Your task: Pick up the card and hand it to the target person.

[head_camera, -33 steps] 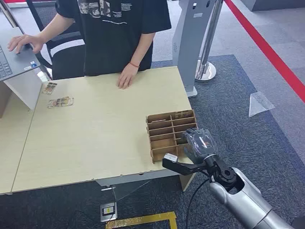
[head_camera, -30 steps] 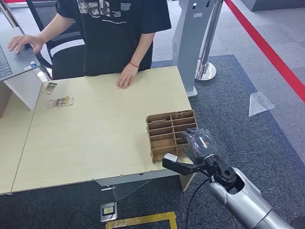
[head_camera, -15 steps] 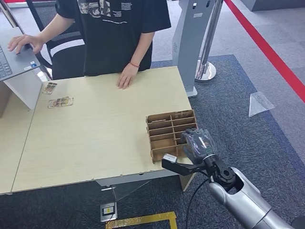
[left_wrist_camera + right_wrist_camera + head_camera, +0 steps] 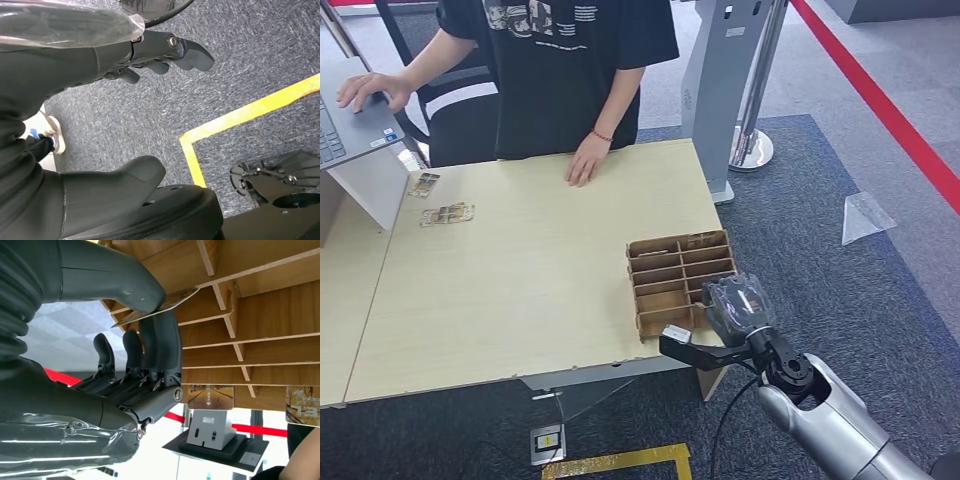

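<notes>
I see the card [image 4: 158, 307] pinched between my right hand's [image 4: 124, 355] thumb and its fingers [image 4: 166, 347], right at the near edge of the wooden slotted rack [image 4: 681, 278] on the table [image 4: 524, 270]. That hand grips the card; the other fingers curl below it. My left hand [image 4: 113, 100] hangs over the carpet, fingers apart, holding nothing. Since a second ago the right hand has slipped slightly toward me and downward. The person's hand [image 4: 584, 160] rests on the far table edge.
</notes>
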`<act>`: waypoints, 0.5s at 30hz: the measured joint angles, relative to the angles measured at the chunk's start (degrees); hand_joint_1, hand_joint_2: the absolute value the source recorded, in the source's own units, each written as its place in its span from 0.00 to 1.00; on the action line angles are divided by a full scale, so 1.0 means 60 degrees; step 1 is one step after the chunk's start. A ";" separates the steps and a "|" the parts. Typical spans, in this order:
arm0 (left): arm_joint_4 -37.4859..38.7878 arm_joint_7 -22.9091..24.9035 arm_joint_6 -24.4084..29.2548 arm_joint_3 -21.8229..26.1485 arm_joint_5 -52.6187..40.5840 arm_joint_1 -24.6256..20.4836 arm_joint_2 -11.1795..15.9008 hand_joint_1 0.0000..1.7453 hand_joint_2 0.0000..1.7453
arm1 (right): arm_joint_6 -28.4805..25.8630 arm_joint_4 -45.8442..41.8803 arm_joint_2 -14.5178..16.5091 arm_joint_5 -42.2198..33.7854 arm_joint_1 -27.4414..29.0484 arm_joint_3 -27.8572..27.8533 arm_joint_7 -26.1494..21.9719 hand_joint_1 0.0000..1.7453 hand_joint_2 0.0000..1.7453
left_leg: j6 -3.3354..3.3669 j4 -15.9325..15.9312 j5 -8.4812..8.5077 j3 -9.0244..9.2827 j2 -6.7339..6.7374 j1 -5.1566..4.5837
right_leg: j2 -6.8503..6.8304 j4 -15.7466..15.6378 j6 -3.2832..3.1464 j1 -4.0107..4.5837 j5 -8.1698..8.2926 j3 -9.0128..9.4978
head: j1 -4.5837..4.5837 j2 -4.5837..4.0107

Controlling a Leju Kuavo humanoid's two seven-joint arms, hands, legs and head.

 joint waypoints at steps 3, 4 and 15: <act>0.0000 -0.0001 -0.0001 0.0000 -0.0001 0.0000 0.0000 0.00 1.00 | 0.0002 0.0018 0.0000 0.0034 -0.0003 -0.0001 0.0033 0.99 1.00 | 0.0000 0.0000 0.0000 0.0000 0.0000 0.0000 | -0.0001 0.0000 0.0000 0.0000 0.0000 0.0000 | 0.0000 -0.0001; 0.0000 -0.0001 -0.0001 0.0000 -0.0001 0.0000 0.0000 0.00 1.00 | -0.0003 0.0023 0.0000 0.0051 -0.0004 -0.0002 0.0045 0.99 1.00 | 0.0000 0.0000 0.0000 0.0000 0.0000 0.0000 | 0.0000 0.0000 0.0000 0.0000 0.0000 0.0001 | 0.0000 -0.0001; 0.0000 0.0039 -0.0024 0.0000 -0.0032 0.0002 0.0000 0.00 1.00 | 0.0192 -0.0056 -0.0015 0.0328 -0.0008 -0.0082 0.0013 1.00 1.00 | 0.0000 0.0001 0.0000 0.0002 0.0000 0.0000 | 0.0000 0.0000 0.0000 0.0000 0.0000 0.0002 | 0.0000 -0.0001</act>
